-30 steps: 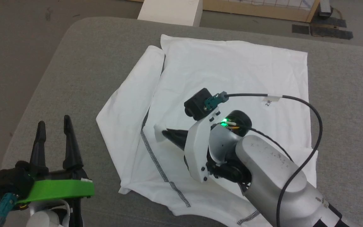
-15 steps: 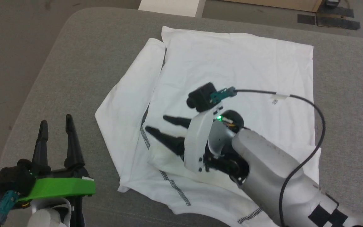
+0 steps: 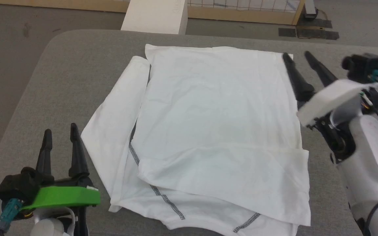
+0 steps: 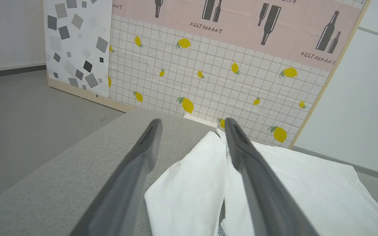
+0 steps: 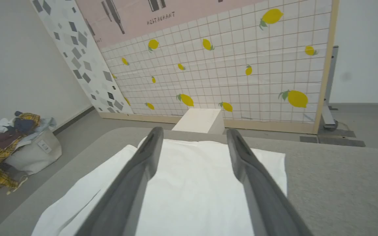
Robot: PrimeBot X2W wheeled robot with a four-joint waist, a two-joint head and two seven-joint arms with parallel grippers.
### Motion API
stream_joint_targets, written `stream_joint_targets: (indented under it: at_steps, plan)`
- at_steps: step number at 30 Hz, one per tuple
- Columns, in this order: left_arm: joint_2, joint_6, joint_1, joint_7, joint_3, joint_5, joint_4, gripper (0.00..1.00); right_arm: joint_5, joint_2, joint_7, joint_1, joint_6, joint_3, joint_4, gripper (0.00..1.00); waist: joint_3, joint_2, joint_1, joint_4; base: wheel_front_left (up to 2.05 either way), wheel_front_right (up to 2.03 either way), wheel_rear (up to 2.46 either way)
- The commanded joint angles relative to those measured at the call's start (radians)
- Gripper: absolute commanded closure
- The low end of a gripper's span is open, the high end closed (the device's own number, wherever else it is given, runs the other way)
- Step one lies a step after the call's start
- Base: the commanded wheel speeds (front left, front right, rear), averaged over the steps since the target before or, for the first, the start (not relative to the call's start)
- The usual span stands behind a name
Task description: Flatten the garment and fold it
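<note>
Garment [image 3: 215, 131] laid flat at centre of table [image 3: 77, 75], partly folded. Long axis run from table's near edge to far edge, with stitched shoulder seams [image 3: 167, 201] at near end. Left tool [image 3: 60, 129] held over table's near left corner, fingers parted, empty. Right tool [image 3: 296, 54] held over table's right side, fingers parted, empty.

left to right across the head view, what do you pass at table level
left gripper → garment → right gripper
</note>
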Motion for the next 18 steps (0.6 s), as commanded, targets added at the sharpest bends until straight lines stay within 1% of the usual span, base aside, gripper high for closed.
stream_joint_targets:
  at_steps: [1, 5, 7, 9, 13, 15, 16, 18]
  plan:
    - [-0.002, -0.005, -0.002, -0.004, -0.001, 0.015, 0.005, 0.0, -0.026, 0.004, -0.011, 0.045, -0.001, -0.047, -0.02, 0.0, -0.011, 0.0, 0.0, -0.019, 0.0, 0.0, 0.0]
    - [-0.002, -0.007, -0.005, -0.004, -0.006, 0.013, 0.016, 0.0, -0.121, 0.02, -0.006, 0.173, -0.001, -0.235, -0.103, 0.0, -0.006, 0.0, 0.0, -0.033, 0.0, 0.0, 0.0]
    - [-0.002, -0.008, -0.009, -0.004, -0.009, 0.01, 0.021, 0.0, -0.175, 0.049, 0.011, 0.238, -0.001, -0.32, -0.162, 0.0, 0.002, 0.0, 0.0, -0.039, 0.0, 0.0, 0.0]
    - [-0.002, -0.009, -0.015, -0.004, -0.01, 0.007, 0.029, 0.0, -0.208, 0.083, 0.035, 0.286, -0.001, -0.379, -0.216, 0.0, 0.011, 0.0, 0.0, -0.043, 0.0, 0.0, 0.0]
    - [-0.001, -0.012, -0.047, -0.004, -0.021, 0.008, 0.065, 0.0, -0.251, 0.13, 0.075, 0.345, -0.001, -0.465, -0.325, 0.0, 0.041, 0.0, 0.0, -0.045, 0.0, 0.0, 0.0]
    - [0.007, -0.014, -0.089, 0.005, -0.026, 0.0, 0.092, 0.0, -0.265, 0.143, 0.094, 0.358, -0.001, -0.488, -0.372, 0.0, 0.062, 0.0, 0.0, -0.045, 0.0, 0.0, 0.0]
    - [0.032, -0.019, -0.176, 0.038, -0.033, -0.016, 0.122, 0.0, -0.274, 0.154, 0.118, 0.364, -0.001, -0.507, -0.431, 0.0, 0.099, 0.0, 0.0, -0.046, 0.0, 0.0, 0.0]
    - [0.059, -0.023, -0.254, 0.082, -0.036, -0.036, 0.151, 0.0, -0.275, 0.159, 0.131, 0.36, -0.001, -0.519, -0.466, 0.0, 0.13, 0.0, 0.0, -0.05, 0.0, 0.0, 0.0]
